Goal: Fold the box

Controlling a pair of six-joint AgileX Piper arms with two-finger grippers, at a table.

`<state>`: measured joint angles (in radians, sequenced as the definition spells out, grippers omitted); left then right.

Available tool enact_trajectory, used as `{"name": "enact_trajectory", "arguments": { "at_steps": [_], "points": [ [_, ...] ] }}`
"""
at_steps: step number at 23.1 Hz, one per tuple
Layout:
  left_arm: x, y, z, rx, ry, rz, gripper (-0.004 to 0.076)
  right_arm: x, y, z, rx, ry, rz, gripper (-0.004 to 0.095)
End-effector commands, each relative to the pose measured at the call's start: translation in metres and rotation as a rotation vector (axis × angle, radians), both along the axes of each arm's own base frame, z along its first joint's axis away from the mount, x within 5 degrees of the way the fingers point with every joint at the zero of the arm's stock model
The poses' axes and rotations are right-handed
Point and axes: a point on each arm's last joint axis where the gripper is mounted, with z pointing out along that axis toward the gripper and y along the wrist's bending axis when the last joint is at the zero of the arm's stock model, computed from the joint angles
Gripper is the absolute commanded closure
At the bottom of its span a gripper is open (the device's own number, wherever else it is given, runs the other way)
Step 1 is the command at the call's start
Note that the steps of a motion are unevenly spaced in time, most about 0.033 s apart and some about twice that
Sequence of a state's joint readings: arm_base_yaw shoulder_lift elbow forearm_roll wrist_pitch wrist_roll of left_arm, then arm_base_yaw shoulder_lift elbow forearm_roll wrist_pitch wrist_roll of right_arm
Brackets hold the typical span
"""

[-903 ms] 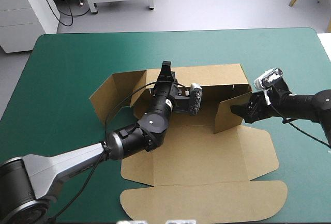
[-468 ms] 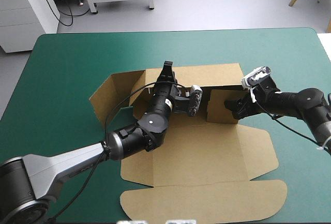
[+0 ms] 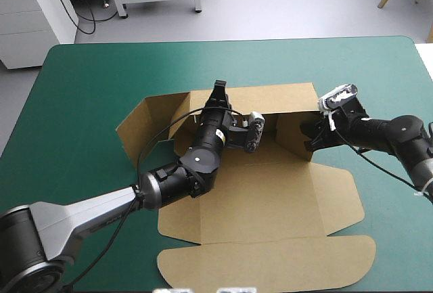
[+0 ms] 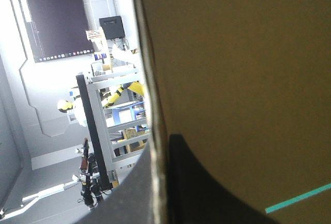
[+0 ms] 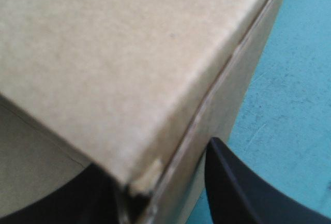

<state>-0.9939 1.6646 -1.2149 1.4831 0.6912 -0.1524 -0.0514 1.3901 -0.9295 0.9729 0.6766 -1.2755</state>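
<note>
1. The counter (image 3: 81, 90) with its teal-green cover fills most of the high view, its far edge near the top of the frame.
2. The box (image 3: 270, 198) lies at the centre of the counter, partly formed. Its base is flat, and the lid (image 3: 270, 259) is spread flat toward the bottom of the frame.
3. The left arm (image 3: 101, 205) comes in from the lower left and crosses the box's base. The right arm (image 3: 399, 134) reaches in from the right edge.
4. The back wall (image 3: 277, 98) stands raised along the box's far side. A left flap (image 3: 142, 127) is half lifted at centre left.
5. The right wall (image 3: 291, 134) stands upright, turned inward over the base just below the back wall's right end.
6. The left end effector (image 3: 218, 93) is clamped on the box at the back wall's top edge. In its wrist view the black fingers (image 4: 207, 193) sit on either side of the board's edge.
7. The right end effector (image 3: 311, 137) is at the right wall. Its wrist view is very close, but its fingers (image 5: 248, 193) seem to be still closing around a folded corner of the box.
</note>
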Motion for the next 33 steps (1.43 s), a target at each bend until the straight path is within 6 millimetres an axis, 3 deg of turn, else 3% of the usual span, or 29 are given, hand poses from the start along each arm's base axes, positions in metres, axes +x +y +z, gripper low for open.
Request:
{"name": "enact_trajectory", "arguments": {
  "at_steps": [1,8,13,16,17,18,19,21,26,30,33],
  "points": [
    [-0.003,-0.001,0.019,-0.011,-0.056,-0.039,0.0734,-0.001,0.002,0.018,0.056,-0.052,-0.013,0.0617],
    [-0.004,-0.002,0.019,-0.007,-0.062,-0.045,0.0734,-0.001,0.002,0.018,0.054,-0.054,-0.011,0.0929],
    [-0.004,-0.002,0.019,-0.008,-0.062,-0.045,0.0710,-0.001,0.003,0.018,0.056,-0.052,-0.011,0.0926],
    [-0.005,0.000,0.024,-0.020,-0.072,-0.045,0.0599,-0.001,0.003,0.018,0.061,-0.050,-0.015,0.0926],
    [-0.008,0.002,0.031,-0.034,-0.081,-0.049,0.0489,-0.001,0.003,0.019,0.070,-0.050,-0.018,0.0926],
    [-0.011,0.002,0.033,-0.040,-0.085,-0.055,0.0435,-0.001,0.003,0.019,0.074,-0.051,-0.019,0.0926],
    [-0.018,0.002,0.041,-0.088,-0.086,-0.061,0.0356,0.000,0.004,0.020,0.094,-0.052,-0.027,0.0926],
    [-0.032,0.002,0.054,-0.142,-0.098,-0.091,0.0308,0.001,0.004,0.021,0.122,-0.055,-0.045,0.0926],
    [-0.082,-0.004,0.083,-0.278,-0.057,-0.224,0.0309,0.003,0.001,0.023,0.143,-0.057,-0.099,0.0926],
    [-0.117,-0.006,0.093,-0.376,0.034,-0.308,0.0309,0.004,0.001,0.024,0.165,-0.047,-0.130,0.0925],
    [-0.127,-0.001,0.109,-0.535,0.137,-0.310,0.0309,0.004,0.001,0.024,0.168,-0.044,-0.133,0.0926]
  ]
}}
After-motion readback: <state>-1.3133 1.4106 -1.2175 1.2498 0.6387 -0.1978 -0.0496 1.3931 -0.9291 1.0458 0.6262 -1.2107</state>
